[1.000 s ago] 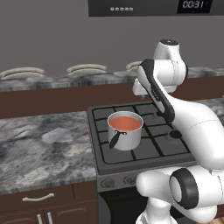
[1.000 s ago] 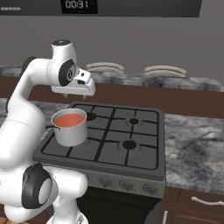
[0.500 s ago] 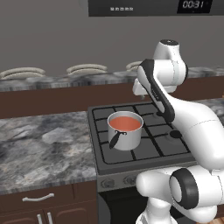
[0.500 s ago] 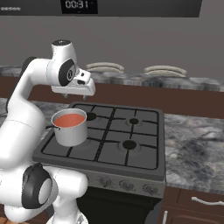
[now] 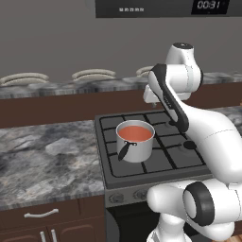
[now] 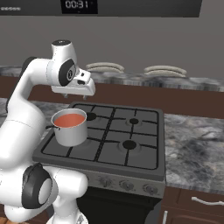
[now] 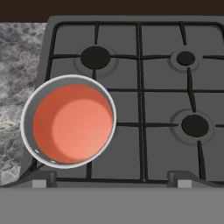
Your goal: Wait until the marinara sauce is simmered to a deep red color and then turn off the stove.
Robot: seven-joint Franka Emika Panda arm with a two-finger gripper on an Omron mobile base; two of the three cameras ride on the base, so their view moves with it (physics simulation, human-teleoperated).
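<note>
One small steel saucepan (image 5: pixel 135 142) stands on the front-left burner of the dark grey gas stove (image 6: pixel 131 140) with its black grid grates, and the marinara sauce (image 7: pixel 73 123) inside it is a smooth disc of pale orange-red, lighter in the middle, not yet a deep red by my reading. The pan's black handle points toward the stove's front edge in the left base view.

The two-finger gripper (image 6: pixel 78 89) hangs above the front-middle part of the stove, well clear of the pan, looking straight down on the grates. Its finger tips (image 7: pixel 43 178) sit wide apart at the bottom of the hand view, with nothing between them.

The move to come turns on the row of small round front knobs (image 6: pixel 127 186), which lie on the stove's front panel, below and forward of the gripper. Reaching them would call for a drop down over the front edge, keeping off the pan's handle.

The dark panel above the stove carries a clock display reading 00:31 (image 6: pixel 78 5). No other writing can be read.
</note>
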